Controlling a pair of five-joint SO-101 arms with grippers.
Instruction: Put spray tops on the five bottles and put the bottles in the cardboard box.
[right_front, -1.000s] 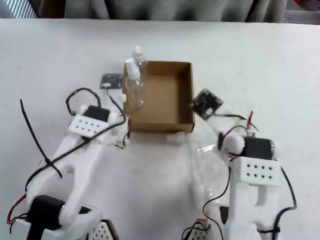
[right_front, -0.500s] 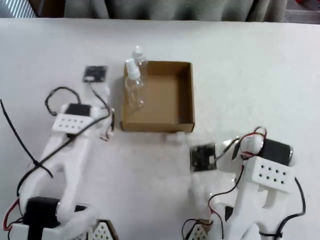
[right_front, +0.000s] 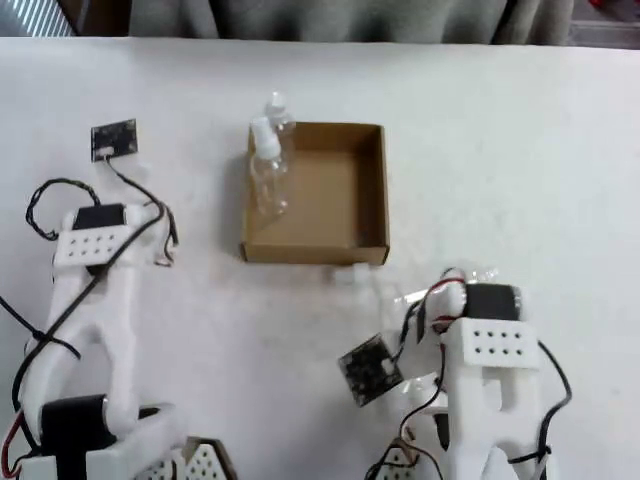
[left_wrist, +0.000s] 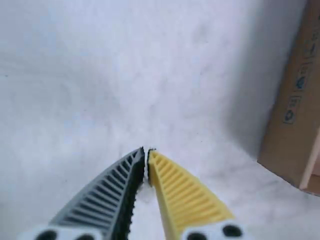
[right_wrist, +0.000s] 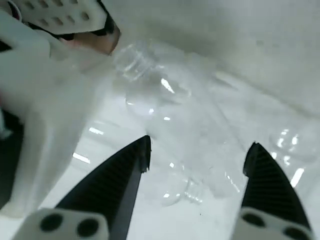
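The cardboard box (right_front: 365, 190) stands open at mid-table. A clear bottle with a white spray top (right_front: 267, 165) sits inside against its left wall. A second topped bottle (right_front: 276, 107) stands at the back left corner. Several clear bottles without tops (right_wrist: 155, 97) lie on the table in front of the box, faint in the high view (right_front: 405, 300). My right gripper (right_wrist: 199, 150) hangs open just above them, nothing between its fingers. My left gripper (left_wrist: 146, 153) is shut and empty over bare table, left of the box (left_wrist: 295, 120).
A small white piece (right_front: 346, 274), perhaps a spray top, lies just in front of the box. The left arm (right_front: 95, 250) is at the far left, the right arm (right_front: 490, 345) at the front right. White arm parts (right_wrist: 45, 75) stand close beside the lying bottles.
The left arm has swung left, away from the box. The right arm has pulled back from the box's right corner toward the front, over the lying bottles.
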